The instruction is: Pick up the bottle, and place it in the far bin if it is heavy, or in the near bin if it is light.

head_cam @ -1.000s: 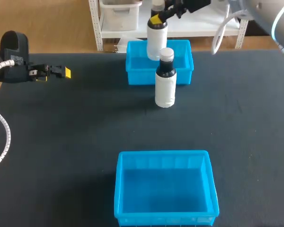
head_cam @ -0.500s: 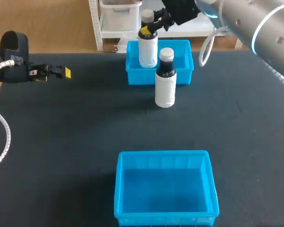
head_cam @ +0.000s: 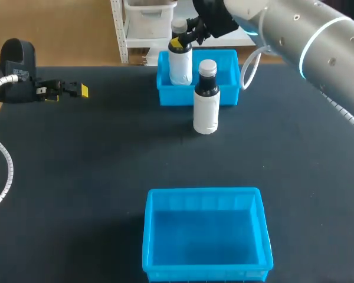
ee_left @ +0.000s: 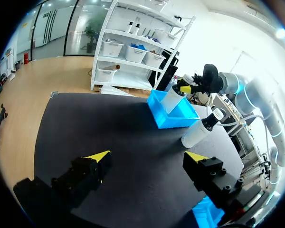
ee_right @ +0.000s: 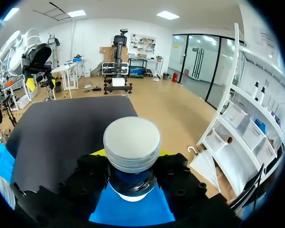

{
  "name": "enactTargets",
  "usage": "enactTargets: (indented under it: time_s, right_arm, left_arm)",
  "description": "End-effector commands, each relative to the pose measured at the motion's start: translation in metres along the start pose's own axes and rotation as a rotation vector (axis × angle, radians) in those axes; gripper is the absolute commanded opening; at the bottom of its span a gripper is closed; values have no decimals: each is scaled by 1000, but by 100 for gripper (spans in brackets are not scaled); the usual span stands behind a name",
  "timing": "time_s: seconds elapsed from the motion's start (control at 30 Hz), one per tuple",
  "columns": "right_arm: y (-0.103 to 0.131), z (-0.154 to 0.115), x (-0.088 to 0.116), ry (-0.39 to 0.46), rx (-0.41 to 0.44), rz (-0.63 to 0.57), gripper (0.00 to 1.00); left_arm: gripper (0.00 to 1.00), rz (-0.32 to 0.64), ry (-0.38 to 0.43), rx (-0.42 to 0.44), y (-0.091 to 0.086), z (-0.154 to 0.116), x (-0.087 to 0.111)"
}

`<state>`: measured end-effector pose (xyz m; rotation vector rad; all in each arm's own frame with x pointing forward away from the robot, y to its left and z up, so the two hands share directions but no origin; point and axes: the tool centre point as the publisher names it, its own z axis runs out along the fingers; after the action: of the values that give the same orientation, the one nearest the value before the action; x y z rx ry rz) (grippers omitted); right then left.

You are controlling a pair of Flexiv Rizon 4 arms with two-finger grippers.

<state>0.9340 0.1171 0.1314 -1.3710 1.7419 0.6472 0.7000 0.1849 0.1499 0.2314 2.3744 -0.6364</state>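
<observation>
Gripped at the neck by the right pincer (head_cam: 179, 42), bottle (head_cam: 180, 63) now farther left and lower than a second ago, over the far bin's (head_cam: 230, 76) left end. Second bottle (head_cam: 206, 109) upright just before that bin, unmoved. Left pincer (head_cam: 71, 90) wide open at the worktop's (head_cam: 76, 177) left edge, unmoved.

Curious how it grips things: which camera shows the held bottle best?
The head view: the held bottle shows cap to base, over the far bin, neck in the right gripper. The right wrist view shows only cap and neck; the left wrist view shows it small.
</observation>
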Motion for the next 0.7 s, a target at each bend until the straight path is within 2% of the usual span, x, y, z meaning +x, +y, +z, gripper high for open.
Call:
enactTargets:
  time_s: [0.03, 0.37, 0.47, 0.57, 0.6, 0.63, 0.67, 0.7]
  right_arm:
    - [-22, 10, -3, 7, -320, 6, 0]
    - [-21, 15, 5, 12, -334, 23, 0]
    - [-21, 16, 5, 13, -336, 24, 10]
    - [-22, 17, 6, 15, -339, 27, 12]
    - [-22, 17, 6, 16, -340, 28, 31]
    - [-22, 17, 6, 17, -340, 29, 87]
    - [-22, 17, 6, 18, -341, 30, 100]
    - [-22, 16, 7, 20, -341, 33, 100]
  left_arm:
    - [100, 0, 0, 0, 0, 0, 0]
    - [100, 0, 0, 0, 0, 0, 0]
    - [100, 0, 0, 0, 0, 0, 0]
    - [100, 0, 0, 0, 0, 0, 0]
    - [100, 0, 0, 0, 0, 0, 0]
    - [100, 0, 0, 0, 0, 0, 0]
    - [100, 0, 0, 0, 0, 0, 0]
    - [100, 0, 0, 0, 0, 0, 0]
